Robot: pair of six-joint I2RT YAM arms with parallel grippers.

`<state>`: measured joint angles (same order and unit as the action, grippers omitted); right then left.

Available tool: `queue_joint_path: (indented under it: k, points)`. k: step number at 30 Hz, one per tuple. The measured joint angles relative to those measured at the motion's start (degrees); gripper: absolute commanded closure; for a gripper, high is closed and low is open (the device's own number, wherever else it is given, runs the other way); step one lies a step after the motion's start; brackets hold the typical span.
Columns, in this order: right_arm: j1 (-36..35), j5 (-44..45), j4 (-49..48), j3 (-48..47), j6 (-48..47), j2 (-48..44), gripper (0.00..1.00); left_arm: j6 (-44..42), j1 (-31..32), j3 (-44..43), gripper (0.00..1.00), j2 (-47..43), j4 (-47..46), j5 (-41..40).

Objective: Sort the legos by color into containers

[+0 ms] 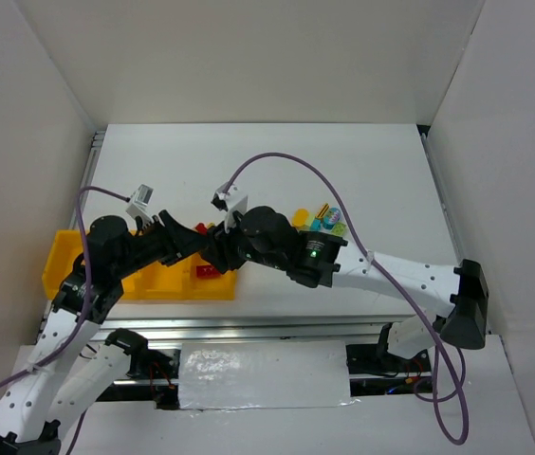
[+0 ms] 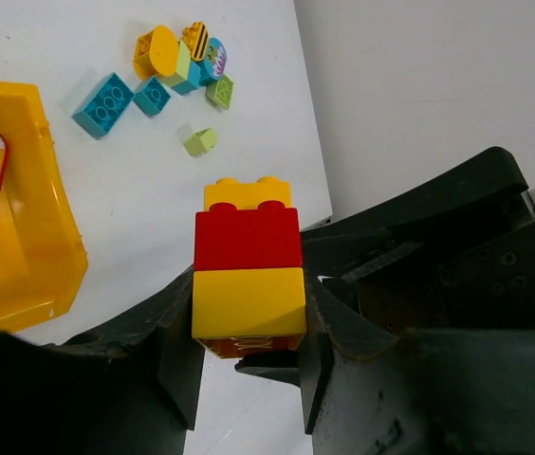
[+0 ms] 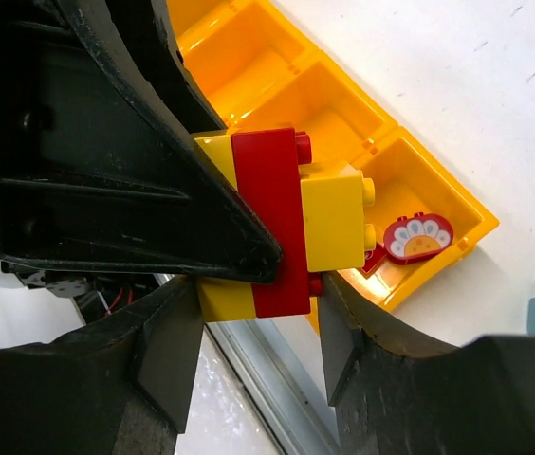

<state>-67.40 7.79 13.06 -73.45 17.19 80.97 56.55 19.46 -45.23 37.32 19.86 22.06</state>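
A stack of three legos, yellow, red, yellow, hangs in the air between both grippers. My left gripper is shut on the stack's lower yellow brick. My right gripper meets it from the other side, its pads against the stack. The two grippers meet over the right end of the yellow tray. The tray's end compartment holds a red flower-printed piece and another red piece. Loose teal, light green and yellow legos lie on the table to the right.
The loose legos cluster sits right of the grippers, behind the right arm. White walls enclose the table on three sides. A metal rail runs along the near edge. A purple cable arcs above the right arm.
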Motion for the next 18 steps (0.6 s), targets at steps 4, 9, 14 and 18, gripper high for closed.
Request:
queue_joint_path:
  k: [4,9,14,18]
  points:
    - [-0.07,-0.74,-0.44,0.02,0.13,0.11,0.81,-1.25,0.04,-0.81,1.0,-0.02,1.42,-0.46]
    - [-0.17,-3.76,-4.24,3.06,1.42,-1.36,0.0,-4.17,0.07,-2.47,1.0,-0.5,3.41,-2.89]
    - [0.46,-8.2,-4.81,8.55,1.68,-6.99,0.0,-8.55,-0.07,-4.96,1.0,-1.86,5.07,-5.25]
    - [3.93,-14.86,-5.53,15.39,2.54,-15.93,0.0,-13.27,-0.11,-6.78,1.0,-2.73,4.7,-2.8]
